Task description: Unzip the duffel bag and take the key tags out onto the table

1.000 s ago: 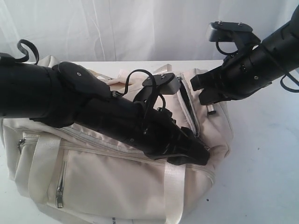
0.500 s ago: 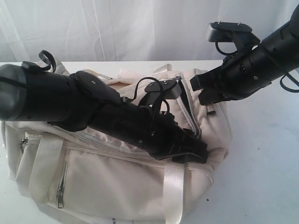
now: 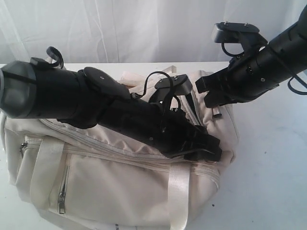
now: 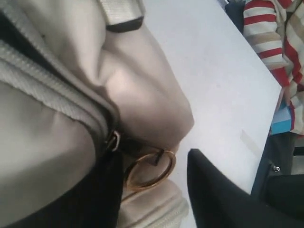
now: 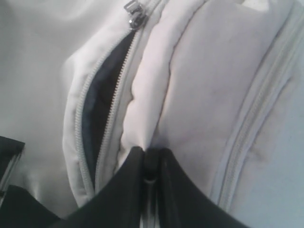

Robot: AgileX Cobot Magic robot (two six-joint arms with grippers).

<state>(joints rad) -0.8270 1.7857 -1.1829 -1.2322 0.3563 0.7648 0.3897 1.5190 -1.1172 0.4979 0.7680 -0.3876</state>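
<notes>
Item: duffel bag (image 3: 110, 187), cream, lying on the table (image 3: 268, 182) towards its near left corner in the exterior view. Key tags: none visible, presumably inside. Right hand (image 5: 151, 159): pressed together on a thin fold of bag fabric beside a partly open pocket zip (image 5: 102, 99). Left hand (image 3: 208, 154): at the bag's end nearest the right edge, by a zip slider (image 4: 113, 140) and a brass ring (image 4: 149, 170); both fingers show, part open around the ring, not gripping it. Risks: the fold may slip from the pinch and the bag drag along; the ring may be caught instead of the slider.
</notes>
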